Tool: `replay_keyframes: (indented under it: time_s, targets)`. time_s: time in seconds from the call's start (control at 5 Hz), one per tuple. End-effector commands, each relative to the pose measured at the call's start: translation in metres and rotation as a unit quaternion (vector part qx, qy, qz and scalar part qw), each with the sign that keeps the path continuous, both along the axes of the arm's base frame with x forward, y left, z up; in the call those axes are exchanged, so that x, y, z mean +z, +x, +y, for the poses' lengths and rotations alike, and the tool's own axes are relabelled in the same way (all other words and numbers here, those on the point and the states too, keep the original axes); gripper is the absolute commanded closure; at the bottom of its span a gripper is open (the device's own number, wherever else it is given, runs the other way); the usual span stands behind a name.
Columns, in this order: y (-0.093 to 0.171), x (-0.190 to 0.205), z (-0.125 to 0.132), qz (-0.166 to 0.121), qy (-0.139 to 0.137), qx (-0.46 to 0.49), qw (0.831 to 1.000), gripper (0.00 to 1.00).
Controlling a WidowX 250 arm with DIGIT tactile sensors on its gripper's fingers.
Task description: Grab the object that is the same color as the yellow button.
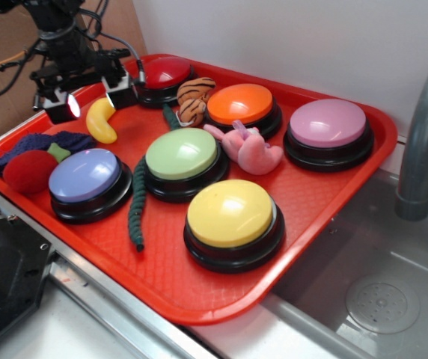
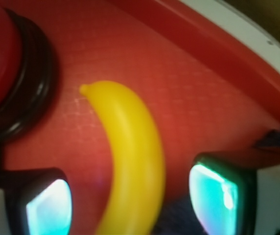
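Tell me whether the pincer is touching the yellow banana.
Apart. In the wrist view the banana lies between the open pincer pads, with red tray visible on both sides of it, so neither pad has closed on it.

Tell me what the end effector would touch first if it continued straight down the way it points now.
Most likely the toy banana. In the wrist view it lies between the two open fingers of the end effector, with the red tray beneath it. How far above the banana it hangs is unclear.
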State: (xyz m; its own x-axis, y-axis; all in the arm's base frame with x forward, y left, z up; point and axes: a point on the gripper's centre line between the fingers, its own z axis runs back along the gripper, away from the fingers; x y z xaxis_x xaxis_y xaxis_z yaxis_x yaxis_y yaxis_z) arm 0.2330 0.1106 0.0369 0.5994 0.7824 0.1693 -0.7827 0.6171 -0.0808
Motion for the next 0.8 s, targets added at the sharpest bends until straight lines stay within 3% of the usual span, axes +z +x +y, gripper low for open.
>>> replay_keyframes:
  time_s: [0.0,0.2,0.4,0.6]
  targets:
    - [-0.002,-0.007,0.01,-0.013,0.027,0.019,0.999,1.0]
    - [-0.003,-0.008,0.014,-0.007,0.026,0.028,0.999,1.0]
    - [0.003,0.004,0.009,0.027,0.013,-0.038,0.999,1.0]
    - [0.003,0.022,-0.003,0.035,0.027,-0.067,0.997,1.0]
